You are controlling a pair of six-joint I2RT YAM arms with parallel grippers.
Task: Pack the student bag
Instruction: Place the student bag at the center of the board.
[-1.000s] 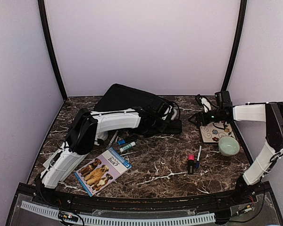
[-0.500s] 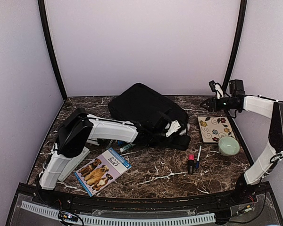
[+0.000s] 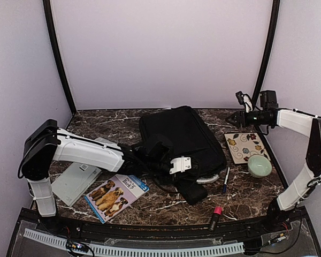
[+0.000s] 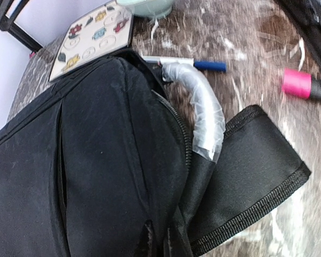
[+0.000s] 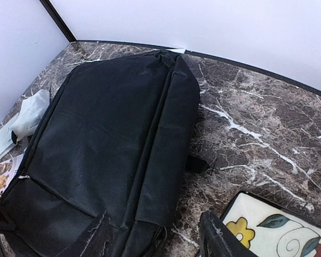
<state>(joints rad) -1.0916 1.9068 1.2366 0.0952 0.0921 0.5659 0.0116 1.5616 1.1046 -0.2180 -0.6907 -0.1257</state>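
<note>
The student bag [image 3: 182, 136] is a large black backpack lying flat mid-table; it also fills the left wrist view [image 4: 96, 160] and the right wrist view [image 5: 112, 139]. Its light grey handle loop [image 4: 203, 112] sticks out at the near right corner beside a wide black strap [image 4: 251, 171]. My left gripper [image 3: 188, 167] reaches across from the left and is shut on a fold of the bag's black fabric [image 4: 159, 241]. My right gripper [image 3: 238, 119] hangs above the table's right rear, open and empty, its fingers [image 5: 219, 238] spread wide.
A dog-cover book [image 3: 116, 194] and a pale grey flat pouch [image 3: 75, 182] lie at front left. A floral tile [image 3: 245, 146], a green bowl [image 3: 259, 165] and a blue pen [image 3: 225, 178] sit at right. A pink marker [image 3: 215, 217] lies near the front edge.
My left arm has dragged the bag right and toward the front, turning it. The pink marker has been pushed to the front edge. The right arm rose earlier and now holds still.
</note>
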